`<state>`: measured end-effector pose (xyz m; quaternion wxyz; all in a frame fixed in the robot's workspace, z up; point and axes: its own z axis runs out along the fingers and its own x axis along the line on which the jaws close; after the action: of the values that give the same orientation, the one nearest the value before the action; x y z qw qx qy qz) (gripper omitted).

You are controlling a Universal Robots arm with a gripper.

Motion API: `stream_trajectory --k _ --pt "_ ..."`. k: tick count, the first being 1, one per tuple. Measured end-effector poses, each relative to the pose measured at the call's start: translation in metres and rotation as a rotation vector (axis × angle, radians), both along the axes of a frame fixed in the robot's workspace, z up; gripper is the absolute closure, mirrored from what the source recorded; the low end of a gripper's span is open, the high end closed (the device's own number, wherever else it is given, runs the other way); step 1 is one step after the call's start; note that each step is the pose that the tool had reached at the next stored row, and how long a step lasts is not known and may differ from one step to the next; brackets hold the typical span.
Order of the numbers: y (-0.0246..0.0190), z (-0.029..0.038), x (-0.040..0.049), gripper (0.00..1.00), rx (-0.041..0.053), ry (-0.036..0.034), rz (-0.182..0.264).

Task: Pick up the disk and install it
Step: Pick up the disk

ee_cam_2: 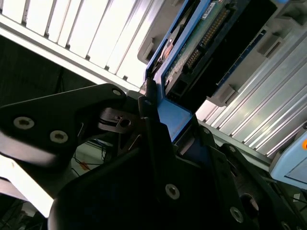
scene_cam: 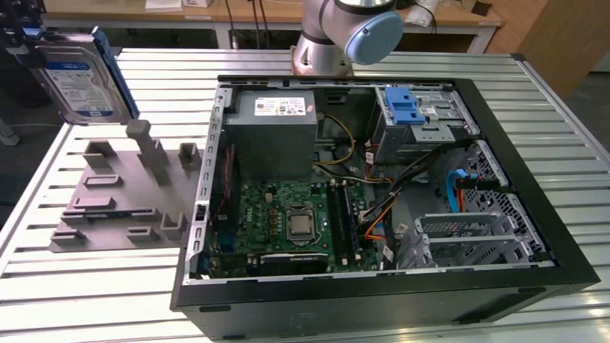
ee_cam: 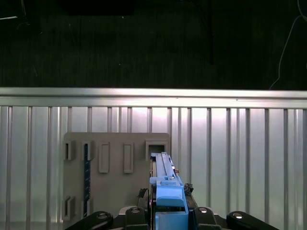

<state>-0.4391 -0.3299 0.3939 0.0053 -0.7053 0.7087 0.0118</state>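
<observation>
At the exterior view's far left I have the disk (scene_cam: 81,75) up in the air. It stands on edge with its label facing the camera, clear of the slatted table (scene_cam: 96,293) and above the far end of the grey fixture (scene_cam: 119,193). The gripper (scene_cam: 27,34) is at the disk's top corner. In the second wrist view the jaws are clamped on the disk's blue end tab, with a black finger (ee_cam_2: 149,115) pressed against one side of it. Beyond the tab I see the disk's (ee_cam_2: 201,38) board side and connector. The first wrist view shows the disk (ee_cam: 165,177) edge-on over one edge of the fixture (ee_cam: 115,158).

Further toward the exterior view's right, the open case (scene_cam: 562,236) lies on the table, well apart from the disk. Inside it are the power supply (scene_cam: 276,128), the motherboard (scene_cam: 296,221) below that, and then the blue-latched cage (scene_cam: 419,114). The arm (scene_cam: 343,32) rises behind the case.
</observation>
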Motion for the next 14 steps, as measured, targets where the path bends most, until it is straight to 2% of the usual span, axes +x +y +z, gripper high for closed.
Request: stream_trajectory --k 14 --pt "0.0 0.0091 -0.0001 0.64 0.0 -0.0001 0.0"
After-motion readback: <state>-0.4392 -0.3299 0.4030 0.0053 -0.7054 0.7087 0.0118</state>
